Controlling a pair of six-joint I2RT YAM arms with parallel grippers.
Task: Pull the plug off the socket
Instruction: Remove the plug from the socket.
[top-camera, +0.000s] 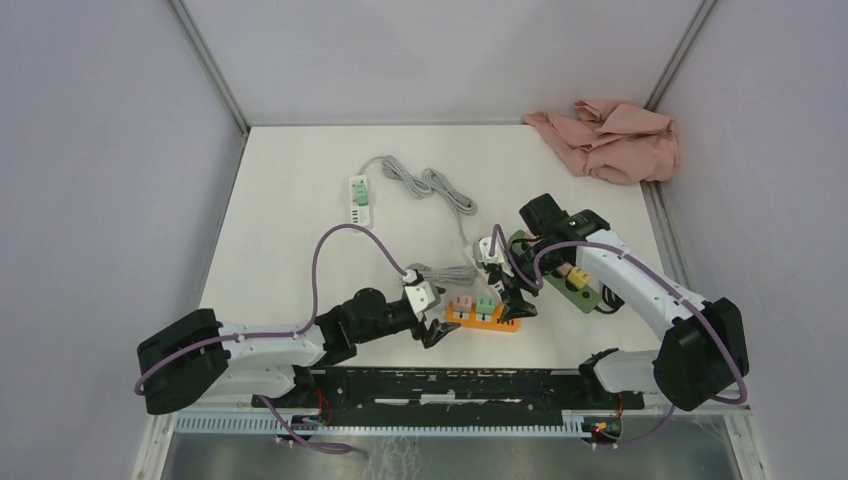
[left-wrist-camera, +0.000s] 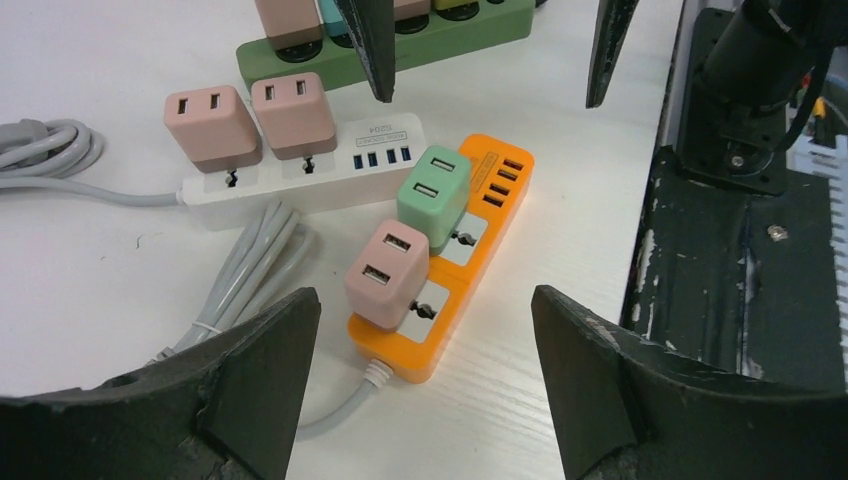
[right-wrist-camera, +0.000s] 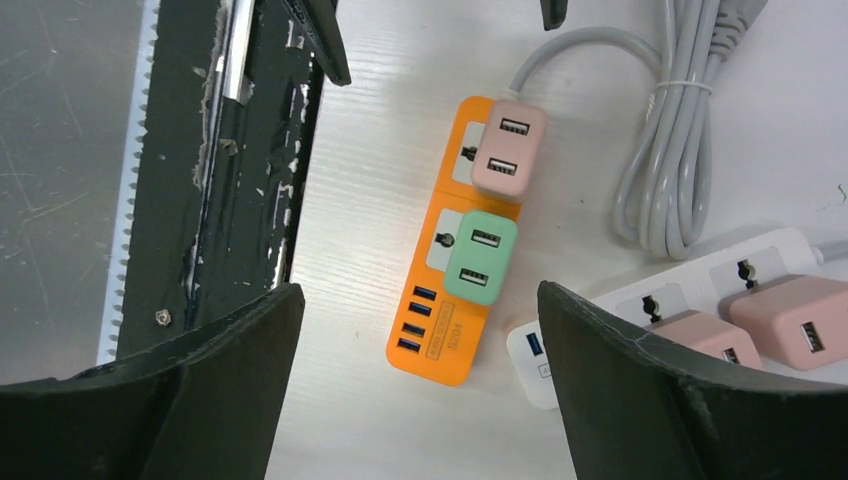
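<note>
An orange socket strip (top-camera: 483, 319) lies near the table's front edge, with a pink plug (top-camera: 462, 303) and a green plug (top-camera: 485, 305) seated in it. In the left wrist view the pink plug (left-wrist-camera: 386, 274) sits nearest the cord end of the strip (left-wrist-camera: 478, 262), with the green plug (left-wrist-camera: 433, 184) beyond it. My left gripper (left-wrist-camera: 425, 296) is open and hovers over the cord end, holding nothing. My right gripper (right-wrist-camera: 420, 290) is open above the USB end of the strip (right-wrist-camera: 437, 345), and the green plug (right-wrist-camera: 480, 257) and pink plug (right-wrist-camera: 508, 150) lie ahead of it. Both grippers (top-camera: 437, 331) (top-camera: 518, 300) flank the strip.
A white strip (left-wrist-camera: 335, 170) with two pink plugs lies just behind the orange one, next to a bundled grey cable (left-wrist-camera: 250, 265). A green strip (top-camera: 572, 285) is at the right. Further back are a small white strip (top-camera: 359, 200) and a pink cloth (top-camera: 610, 138). The black base rail (top-camera: 450, 385) runs along the near edge.
</note>
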